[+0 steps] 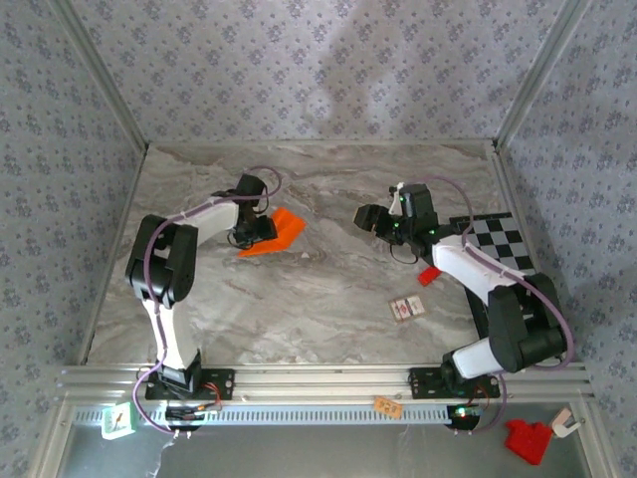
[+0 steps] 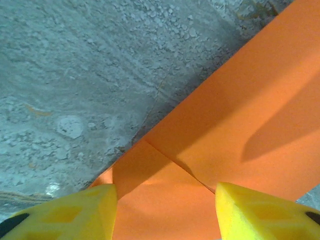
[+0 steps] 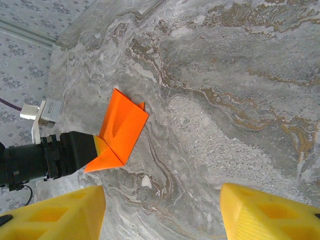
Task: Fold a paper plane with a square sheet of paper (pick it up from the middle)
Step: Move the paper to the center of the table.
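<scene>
the square sheet of paper (image 1: 282,231), creased into a pointed shape, lies on the worktop (image 1: 318,299) left of centre. the left fingers (image 2: 85,212) are spread over its left edge, straddling a crease; the right fingers (image 3: 265,210) hang spread, well apart to the right
</scene>
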### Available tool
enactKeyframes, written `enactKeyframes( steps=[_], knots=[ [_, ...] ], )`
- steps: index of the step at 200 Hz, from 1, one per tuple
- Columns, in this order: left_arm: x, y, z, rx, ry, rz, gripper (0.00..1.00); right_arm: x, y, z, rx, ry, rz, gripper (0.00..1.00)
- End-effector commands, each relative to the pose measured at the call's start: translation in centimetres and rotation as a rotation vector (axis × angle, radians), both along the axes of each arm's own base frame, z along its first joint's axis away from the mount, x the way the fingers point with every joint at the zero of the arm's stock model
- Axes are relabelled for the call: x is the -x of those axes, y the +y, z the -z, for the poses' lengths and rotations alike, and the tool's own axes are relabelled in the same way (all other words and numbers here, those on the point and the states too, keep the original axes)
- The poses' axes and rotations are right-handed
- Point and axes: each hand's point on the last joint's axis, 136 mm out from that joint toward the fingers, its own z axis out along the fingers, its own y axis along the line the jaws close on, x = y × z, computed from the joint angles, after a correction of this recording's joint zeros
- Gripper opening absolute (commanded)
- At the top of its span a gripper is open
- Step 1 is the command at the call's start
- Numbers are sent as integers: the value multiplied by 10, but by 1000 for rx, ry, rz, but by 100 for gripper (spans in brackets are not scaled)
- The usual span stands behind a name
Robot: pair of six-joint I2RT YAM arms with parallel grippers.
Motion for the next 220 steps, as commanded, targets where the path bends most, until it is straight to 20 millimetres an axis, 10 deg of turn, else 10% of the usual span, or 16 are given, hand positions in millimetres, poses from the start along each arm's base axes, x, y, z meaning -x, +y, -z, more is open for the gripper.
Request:
enactKeyframes(
  steps=[1, 124, 220],
  knots=[
    [2, -16, 1, 56, 18, 37, 53, -6, 9, -6, -18, -6, -14, 64],
    [76, -110, 9, 252, 148, 59, 48, 15, 57, 58, 22, 208, -72, 50],
    [83, -122, 7, 373, 176, -66, 32, 35, 112, 109, 37, 381, -171, 19]
  ],
)
